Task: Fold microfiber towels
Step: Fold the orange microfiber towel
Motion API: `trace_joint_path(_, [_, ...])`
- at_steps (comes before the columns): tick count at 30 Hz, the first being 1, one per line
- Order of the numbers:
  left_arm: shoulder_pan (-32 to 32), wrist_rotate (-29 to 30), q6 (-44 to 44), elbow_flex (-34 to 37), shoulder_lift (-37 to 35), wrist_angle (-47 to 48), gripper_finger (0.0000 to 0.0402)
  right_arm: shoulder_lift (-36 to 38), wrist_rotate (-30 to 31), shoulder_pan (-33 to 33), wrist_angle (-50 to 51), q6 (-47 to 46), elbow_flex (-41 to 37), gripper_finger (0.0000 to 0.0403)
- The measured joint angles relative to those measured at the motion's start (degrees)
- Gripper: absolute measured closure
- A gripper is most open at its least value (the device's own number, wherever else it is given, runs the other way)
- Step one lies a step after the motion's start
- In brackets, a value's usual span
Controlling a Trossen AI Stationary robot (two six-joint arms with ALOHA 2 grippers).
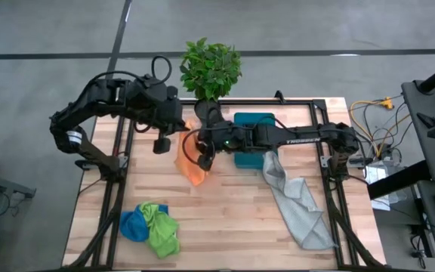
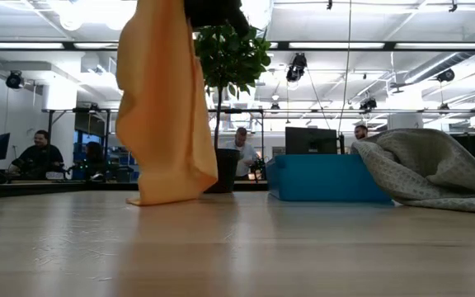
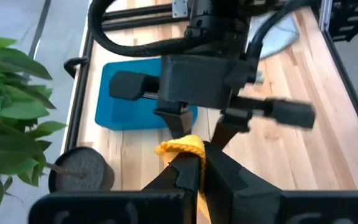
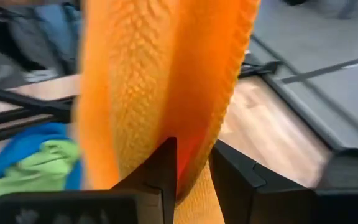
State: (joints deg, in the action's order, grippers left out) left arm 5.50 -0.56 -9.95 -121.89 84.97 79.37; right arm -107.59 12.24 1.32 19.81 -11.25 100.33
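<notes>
My right end effector [image 1: 205, 157] is still part open around the cloth and my left end effector [image 1: 178, 133] pinches the top edge of the orange towel [image 1: 191, 168], which hangs long axis vertical between them, its lower hem touching the worktop [image 1: 232, 219] near the far middle.

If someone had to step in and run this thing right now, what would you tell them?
Left gripper: shut on the orange towel.
Right gripper: still part open around the orange towel, which hangs between the two with its lower end on the table.
Blue towel and green towel: crumpled together at the table's front left.
Grey towel: unfolded, trailing from the teal bin toward the front right.
Done: no towel is folded yet.
Left: fold all four.
</notes>
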Motion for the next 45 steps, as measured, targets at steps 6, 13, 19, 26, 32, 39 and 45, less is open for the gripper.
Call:
trace_joint_path(6, [0.0, 0.0, 0.0, 0.0, 0.0, 0.6, 0.0402, -1.6, -2.1, -0.7, -0.3, -2.0, -0.7, 0.0321])
trace_joint_path(13, [0.0, 0.0, 0.0, 0.0, -0.6, 0.7, 0.0402, -4.0, -1.7, -1.0, -0.2, -4.0, -0.9, 0.0321])
trace_joint_path(19, [0.0, 0.0, 0.0, 0.0, -1.3, 0.7, 0.0402, -5.0, -1.7, -1.0, -0.4, -4.2, -2.5, 0.0325])
trace_joint_path(26, [0.0, 0.0, -0.3, 0.0, -2.1, 0.7, 0.0402, -5.0, -1.8, -1.3, -2.2, -4.2, -8.3, 0.0325])
trace_joint_path(32, [0.0, 0.0, -1.4, 0.0, -2.5, 0.7, 0.0402, -5.1, -4.4, -1.5, -5.8, -4.5, -12.8, 0.0333])
trace_joint_path(39, [0.0, 0.1, -1.4, 0.0, -2.7, 0.7, 0.0402, -5.1, -5.3, -1.5, -5.6, -5.3, -17.0, 0.0335])
trace_joint_path(45, [0.0, 0.1, -1.3, 0.0, -2.7, 0.7, 0.0402, -4.7, -7.6, -1.5, -5.4, -5.6, -20.9, 0.0335])
